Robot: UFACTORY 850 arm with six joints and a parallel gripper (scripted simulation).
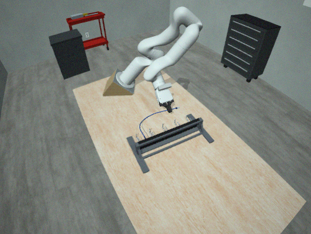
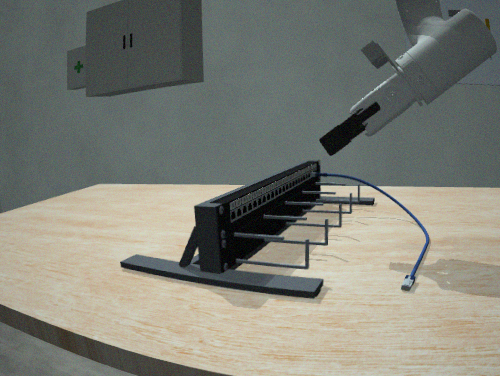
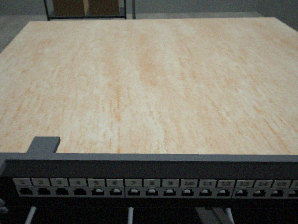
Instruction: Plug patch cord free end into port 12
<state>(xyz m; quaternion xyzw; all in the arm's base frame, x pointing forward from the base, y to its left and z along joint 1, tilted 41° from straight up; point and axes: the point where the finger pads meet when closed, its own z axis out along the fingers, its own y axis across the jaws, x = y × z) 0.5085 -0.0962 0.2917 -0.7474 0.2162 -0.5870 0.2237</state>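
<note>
In the exterior view, the free-standing rack [image 1: 144,165] [image 2: 209,240] [image 3: 150,167] is standing upright at left, its feet resting on the table [image 1: 218,168] [image 2: 75,225] [image 3: 150,85]; port 12 [image 3: 224,192] is showing vacant in the wrist view. Cable hooks [image 2: 306,255] are sticking out below the row, probably crowding any low approach. Farther right, the blue patch cord [image 1: 149,116] [image 2: 426,239] is leaving the far end of the panel, presumably port 22, and arching down toward the table. The gripper [image 1: 169,110] [image 2: 328,148] [image 3: 212,215] is hanging above and beyond the rack front, fingers closed together, holding nothing. At far right the free plug [image 1: 177,107] [image 2: 410,283] is lying on the table, well apart from the rack; its clip side is too small to tell. Step in hand, by judgement: approaching, the grasp and insertion both pending. Next move is calling for spreading the fingers, lowering over the plug and gripping squarely, then turning clip upward, lining up with port 12 and pushing gently enough to latch without tipping the rack
</note>
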